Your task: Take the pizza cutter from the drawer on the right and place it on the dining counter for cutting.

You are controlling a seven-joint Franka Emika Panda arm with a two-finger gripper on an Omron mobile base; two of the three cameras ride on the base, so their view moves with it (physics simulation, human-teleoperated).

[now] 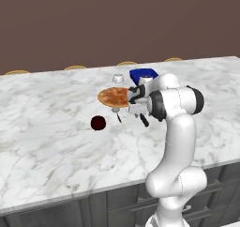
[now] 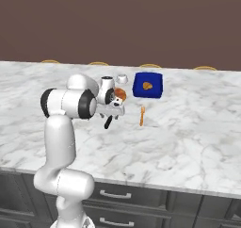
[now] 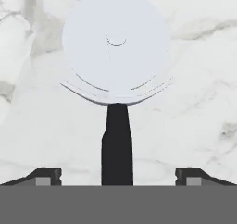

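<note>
Gripper open, fingers well apart either side of cutter handle, not touching. Cutter lies flat on counter beside pizza.

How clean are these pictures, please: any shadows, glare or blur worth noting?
Hand view: the pizza cutter is sharp, its wheel flat pale with faint ghosted arcs at the lower rim, no glare; open claw. Left base view: even light, no shadow beside the dark red ball on the dining counter.
</note>
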